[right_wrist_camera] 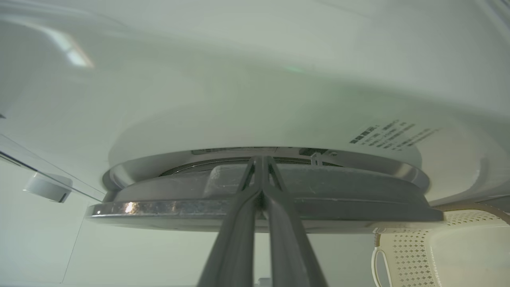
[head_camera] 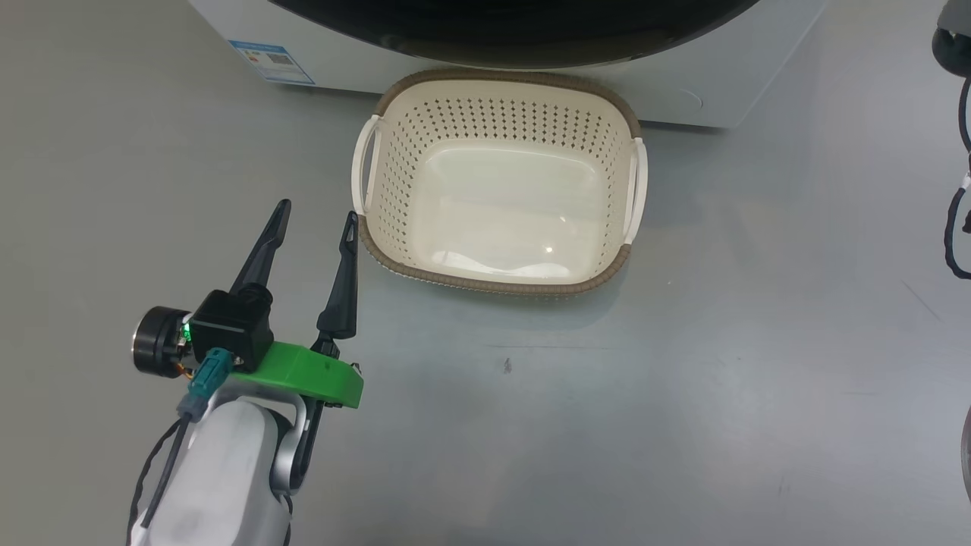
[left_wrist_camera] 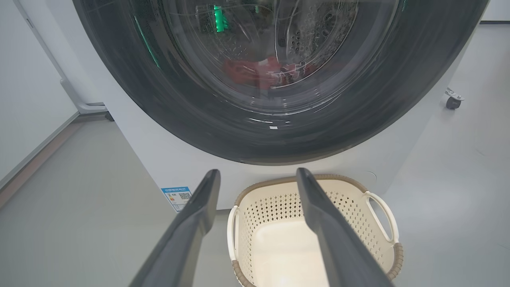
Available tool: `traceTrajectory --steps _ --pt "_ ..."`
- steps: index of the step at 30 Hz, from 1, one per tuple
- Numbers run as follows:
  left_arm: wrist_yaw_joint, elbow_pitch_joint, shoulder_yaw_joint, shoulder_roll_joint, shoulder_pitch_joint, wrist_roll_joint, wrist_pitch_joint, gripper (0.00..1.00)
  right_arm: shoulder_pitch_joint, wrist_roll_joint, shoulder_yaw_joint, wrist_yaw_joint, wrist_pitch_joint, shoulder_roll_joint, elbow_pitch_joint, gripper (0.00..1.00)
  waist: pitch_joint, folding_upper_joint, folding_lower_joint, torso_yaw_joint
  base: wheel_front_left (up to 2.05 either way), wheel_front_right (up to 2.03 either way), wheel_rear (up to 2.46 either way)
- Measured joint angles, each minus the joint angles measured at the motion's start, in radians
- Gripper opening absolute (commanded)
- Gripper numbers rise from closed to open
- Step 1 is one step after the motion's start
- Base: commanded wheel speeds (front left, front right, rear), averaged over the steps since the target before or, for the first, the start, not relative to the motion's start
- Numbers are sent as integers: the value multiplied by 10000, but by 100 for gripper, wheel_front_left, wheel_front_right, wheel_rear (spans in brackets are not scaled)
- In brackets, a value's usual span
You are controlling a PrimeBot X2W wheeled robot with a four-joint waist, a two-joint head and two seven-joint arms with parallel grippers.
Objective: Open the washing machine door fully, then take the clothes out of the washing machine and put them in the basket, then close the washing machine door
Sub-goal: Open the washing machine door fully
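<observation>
left pincer (head_camera: 318, 210) - fingers spread wide, gripping nothing, over the floor (head_camera: 683, 394) just left of the basket (head_camera: 394, 163). right pincer (right_wrist_camera: 261, 159) - fingers pressed together, tips at the edge of the washing machine door (left_wrist_camera: 159, 103). the clothes (left_wrist_camera: 255, 73) lie behind that door, inside the washing machine (left_wrist_camera: 151, 159). the basket stands on the floor just in front of it.

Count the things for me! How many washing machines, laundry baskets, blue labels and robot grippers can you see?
washing machine: 1
laundry basket: 1
blue label: 1
grippers: 2, the left gripper and the right gripper
Total: 5
</observation>
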Motion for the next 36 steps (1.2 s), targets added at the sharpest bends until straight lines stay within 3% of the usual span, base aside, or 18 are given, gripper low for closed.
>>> traceTrajectory --steps 26,36 --pt "13 86 -247 -50 -225 -109 0 100 -1351 -353 568 -240 566 -117 1747 0 360 0 0 540 0 0 0" --pt "98 77 -244 -58 -367 -192 0 100 -1453 -192 600 -111 1103 -196 1983 0 378 0 0 545 0 0 0"
